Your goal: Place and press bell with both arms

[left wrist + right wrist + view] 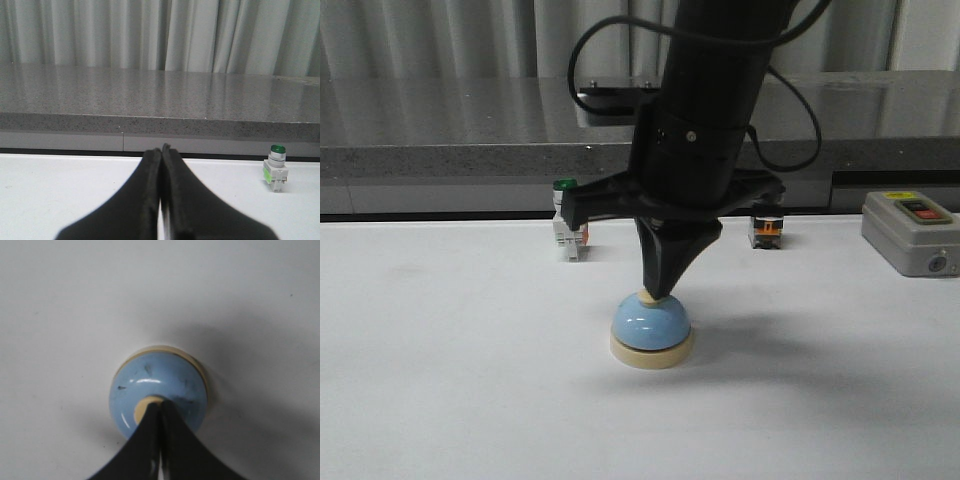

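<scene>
A white table (440, 380) carries the scene: the right arm (705, 110) stands almost plumb over its middle, its gripper (657, 293) pinched together with nothing between the fingers, the tip on the cream button (145, 407) of the blue bell (651, 327). The bell sits upright directly beneath that tip, so the press runs straight down. The left gripper (161, 200), also closed and empty, points level toward the table's back edge, well away from the bell.
</scene>
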Robot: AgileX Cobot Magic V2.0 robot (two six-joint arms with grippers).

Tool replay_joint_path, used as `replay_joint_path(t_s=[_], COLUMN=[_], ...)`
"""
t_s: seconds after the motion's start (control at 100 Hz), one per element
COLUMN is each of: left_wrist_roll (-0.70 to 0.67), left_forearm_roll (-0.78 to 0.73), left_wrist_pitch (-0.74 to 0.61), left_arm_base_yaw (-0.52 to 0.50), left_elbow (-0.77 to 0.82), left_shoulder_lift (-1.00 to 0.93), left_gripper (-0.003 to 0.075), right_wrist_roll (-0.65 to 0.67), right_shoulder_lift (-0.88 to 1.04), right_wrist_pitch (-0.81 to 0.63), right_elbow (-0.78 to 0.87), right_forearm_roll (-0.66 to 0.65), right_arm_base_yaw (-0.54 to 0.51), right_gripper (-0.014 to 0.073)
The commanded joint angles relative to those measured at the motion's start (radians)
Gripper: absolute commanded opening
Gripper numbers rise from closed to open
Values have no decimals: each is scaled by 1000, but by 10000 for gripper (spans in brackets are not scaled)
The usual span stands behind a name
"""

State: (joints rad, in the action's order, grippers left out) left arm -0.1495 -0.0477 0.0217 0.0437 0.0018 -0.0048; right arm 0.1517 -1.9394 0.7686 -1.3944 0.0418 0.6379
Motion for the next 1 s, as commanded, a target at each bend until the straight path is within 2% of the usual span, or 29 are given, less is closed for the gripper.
replay_joint_path(t_s=[0.0, 0.22, 0.48, 0.74, 0.99], left_wrist_roll=[2, 2, 2, 2, 2], left_forearm_roll=[4, 4, 4, 4, 4], left_wrist_pitch=[-80, -80, -80, -80, -80], left_arm_base_yaw=[-2, -2, -2, -2, -2], left_elbow=[42, 42, 42, 42, 42], left_shoulder_lift=[-30, -30, -30, -30, -30], left_gripper=[-20, -20, -20, -20, -20], right_wrist_roll=[-12, -12, -11, -11, -10], right_shoulder_lift=[28, 64, 222, 435, 681], right_wrist_pitch=[-15, -3, 20, 24, -40], right_elbow=[-32, -32, -33, -1, 188], right_forearm_roll=[0, -15, -80, -148, -168], right_arm_base_yaw=[-1, -1, -22, -111, -245], right_gripper=[-60, -60, -60, -60, -60])
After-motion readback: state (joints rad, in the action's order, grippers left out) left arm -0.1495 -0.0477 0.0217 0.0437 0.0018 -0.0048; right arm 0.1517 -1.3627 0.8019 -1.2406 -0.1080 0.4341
